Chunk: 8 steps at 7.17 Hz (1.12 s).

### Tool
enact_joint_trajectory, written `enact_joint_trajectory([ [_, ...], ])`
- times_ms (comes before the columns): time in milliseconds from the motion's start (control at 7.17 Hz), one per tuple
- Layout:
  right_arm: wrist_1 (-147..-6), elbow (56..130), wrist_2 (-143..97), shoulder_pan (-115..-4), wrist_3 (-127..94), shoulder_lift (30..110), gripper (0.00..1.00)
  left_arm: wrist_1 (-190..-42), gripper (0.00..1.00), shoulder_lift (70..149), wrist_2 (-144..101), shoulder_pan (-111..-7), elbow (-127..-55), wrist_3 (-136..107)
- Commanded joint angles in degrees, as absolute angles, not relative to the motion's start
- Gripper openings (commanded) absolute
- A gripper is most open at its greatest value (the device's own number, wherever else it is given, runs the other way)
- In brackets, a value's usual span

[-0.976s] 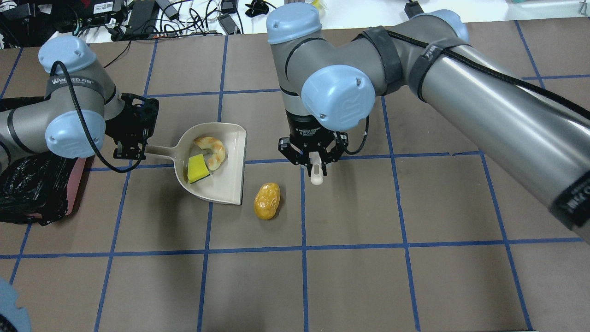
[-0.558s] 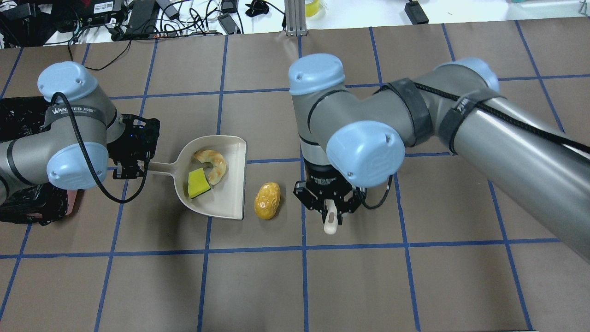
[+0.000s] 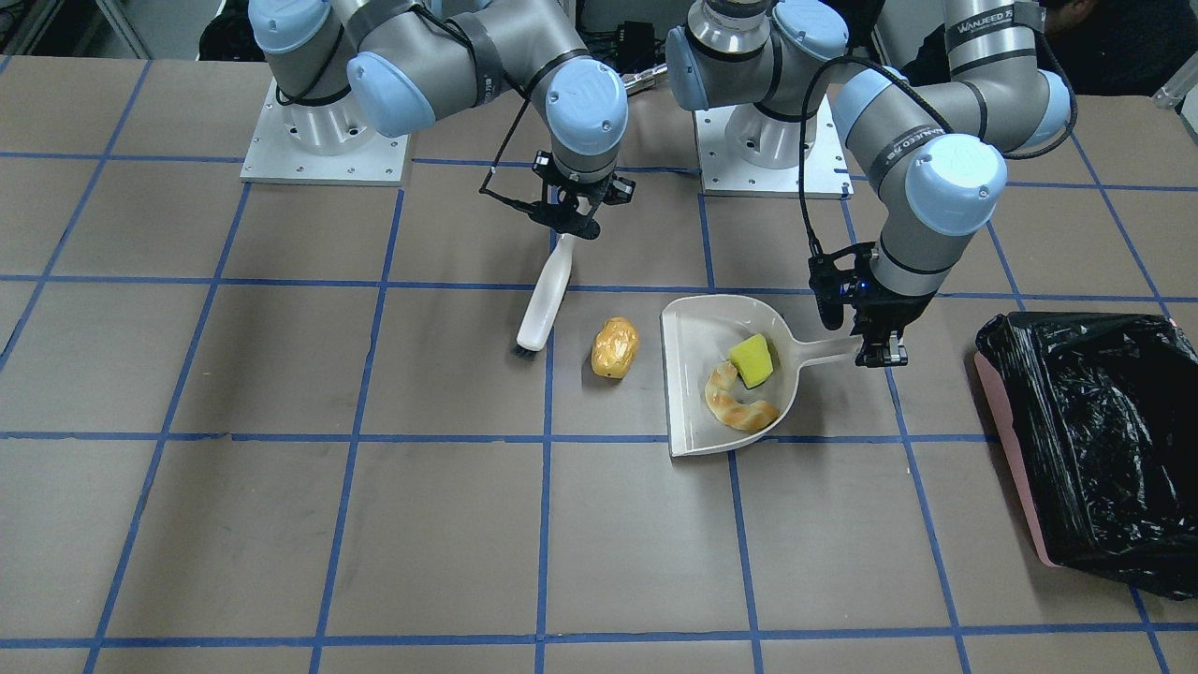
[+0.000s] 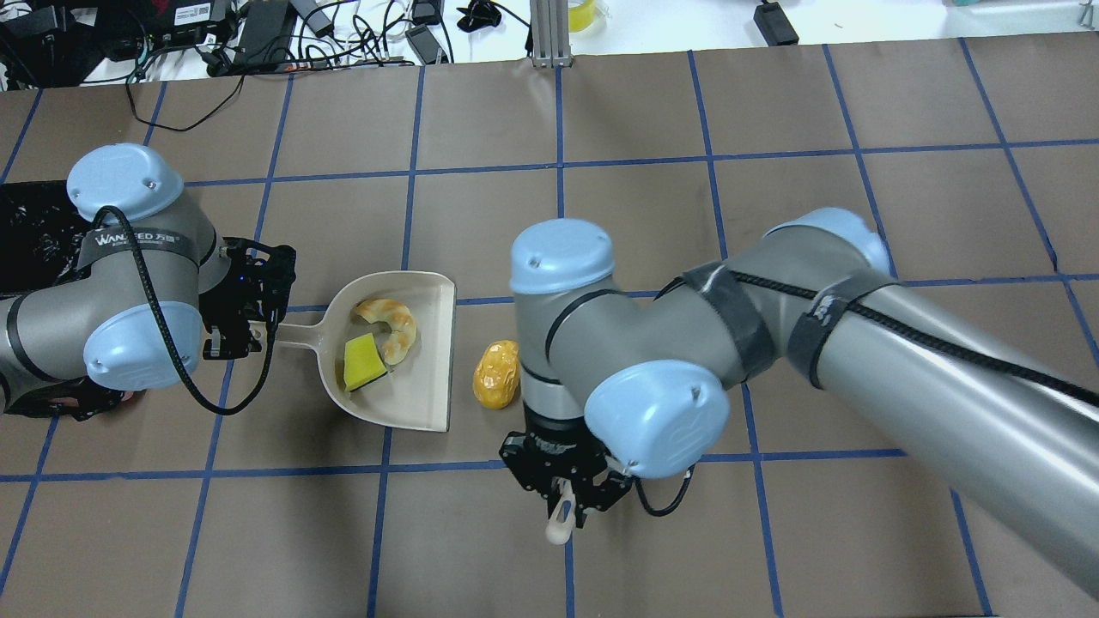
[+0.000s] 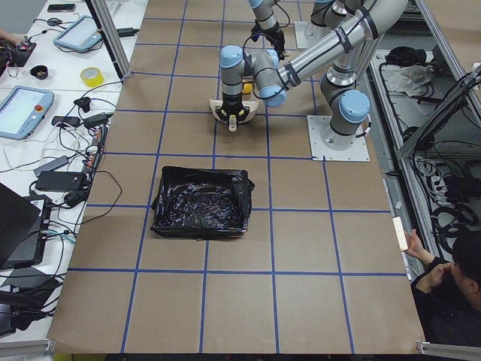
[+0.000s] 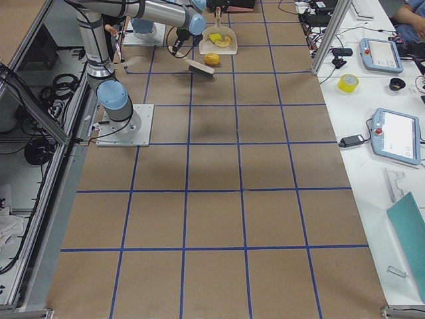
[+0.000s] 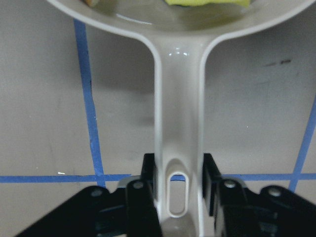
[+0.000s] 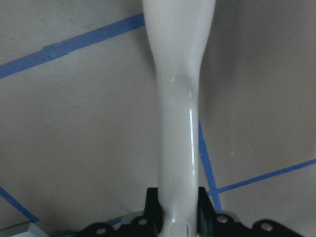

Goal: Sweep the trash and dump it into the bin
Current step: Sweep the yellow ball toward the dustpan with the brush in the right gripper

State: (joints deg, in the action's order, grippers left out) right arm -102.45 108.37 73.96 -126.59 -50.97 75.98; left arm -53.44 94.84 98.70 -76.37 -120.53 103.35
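A golden-brown potato lump (image 3: pixel 615 346) lies on the table just beside the open mouth of the beige dustpan (image 3: pixel 693 346); it also shows in the overhead view (image 4: pixel 497 373). The yellow sponge wedge (image 3: pixel 752 359) and the croissant piece (image 3: pixel 737 405) lie inside the pan. My left gripper (image 3: pixel 875 346) is shut on the dustpan handle (image 7: pixel 178 123). My right gripper (image 3: pixel 573 217) is shut on a white brush (image 3: pixel 545 300), whose bristle end rests on the table a short way from the potato, on the side away from the pan. The pink bin with the black bag (image 3: pixel 1095 440) stands beyond the left arm.
The bin also shows in the exterior left view (image 5: pixel 199 201), apart from the dustpan. My right arm's elbow (image 4: pixel 652 412) hangs over the table's middle and hides the brush head from above. Cables and devices lie beyond the table's far edge (image 4: pixel 258 34).
My right arm has drawn back toward the robot's base with the brush. My left gripper and the dustpan have shifted slightly the same way. The potato has stayed put.
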Motion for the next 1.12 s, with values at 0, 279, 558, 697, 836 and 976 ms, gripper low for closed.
enact_joint_trajectory([
  [0,-109.05,103.57,73.74,-128.4,-50.63,70.16,0.04,-53.44,0.0,94.83,98.61,-76.38,-120.59,103.18],
  [279,-109.69,93.83,73.48,-130.33,-48.43,63.58,0.04,-53.44,0.0,94.83,98.7,-76.38,-120.5,103.36],
  [558,-109.6,88.08,72.78,-131.66,-48.26,60.12,0.04,-53.35,0.0,94.92,98.53,-76.2,-120.32,103.27],
  [697,-109.34,87.63,72.86,-131.66,-48.16,60.12,0.04,-53.26,0.0,95.1,98.35,-75.85,-120.15,103.79],
  [836,-109.16,87.54,73.21,-131.57,-47.47,60.2,0.04,-53.26,0.0,95.18,98.35,-75.85,-120.15,103.36],
  [976,-108.46,87.71,73.82,-131.31,-47.11,60.38,0.04,-53.17,0.0,95.19,98.26,-75.85,-120.15,103.36],
])
